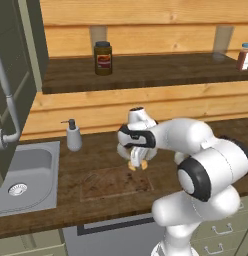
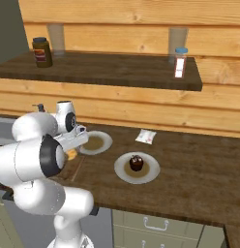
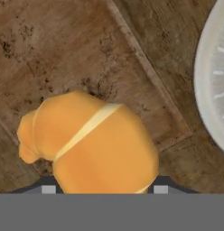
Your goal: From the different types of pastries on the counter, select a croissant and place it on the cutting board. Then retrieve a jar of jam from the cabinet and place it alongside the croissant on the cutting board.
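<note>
Tabletop [image 1: 71, 200] carries the cutting board [image 1: 103, 186] near its front edge, right of the sink [image 1: 26, 175]. Claw [image 1: 137, 164] hangs over the board's back right corner, pinching the croissant [image 3: 93, 140] between its fingertips, above the board. Cupcake [image 2: 136, 162] sits on a plate [image 2: 150, 174] further right, well apart from the board.
</note>
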Tool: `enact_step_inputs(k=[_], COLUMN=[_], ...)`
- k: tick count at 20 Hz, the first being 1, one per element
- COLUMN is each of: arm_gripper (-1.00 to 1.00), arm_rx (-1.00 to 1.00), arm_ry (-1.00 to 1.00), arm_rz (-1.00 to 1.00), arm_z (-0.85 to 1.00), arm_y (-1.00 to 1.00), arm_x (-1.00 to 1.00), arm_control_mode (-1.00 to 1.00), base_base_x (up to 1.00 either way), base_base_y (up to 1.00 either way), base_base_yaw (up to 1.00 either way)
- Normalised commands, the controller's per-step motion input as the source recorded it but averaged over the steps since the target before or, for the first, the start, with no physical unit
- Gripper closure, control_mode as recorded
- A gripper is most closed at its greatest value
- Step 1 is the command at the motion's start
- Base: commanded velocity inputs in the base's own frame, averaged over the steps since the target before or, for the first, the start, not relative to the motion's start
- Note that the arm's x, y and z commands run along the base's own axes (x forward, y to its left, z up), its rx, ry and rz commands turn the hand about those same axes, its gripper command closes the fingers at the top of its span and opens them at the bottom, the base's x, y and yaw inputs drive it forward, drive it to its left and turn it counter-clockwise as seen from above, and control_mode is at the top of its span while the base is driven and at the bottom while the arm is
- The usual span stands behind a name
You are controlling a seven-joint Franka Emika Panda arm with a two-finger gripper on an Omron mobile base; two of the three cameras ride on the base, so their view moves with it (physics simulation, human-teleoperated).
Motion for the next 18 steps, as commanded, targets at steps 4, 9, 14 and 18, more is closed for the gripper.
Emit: enact_step_inputs(k=[4,9,14,18], arm_gripper=[1.0,1.0,1.0,-1.0], arm_rx=[-0.02,-0.01,0.0,0.0], arm_ry=[0.19,0.17,0.05,0.02], arm_rz=[0.0,0.0,0.0,0.0], arm_z=[-0.03,-0.34,-0.45,-0.42], arm_y=[0.54,0.26,0.0,0.0], arm_x=[-0.29,0.54,0.61,0.31], arm_control_mode=[-1.0,-1.0,-1.0,-1.0], base_base_x=[0.0,0.0,0.0,0.0], base_base_y=[0.0,0.0,0.0,0.0], base_base_yaw=[0.0,0.0,0.0,0.0])
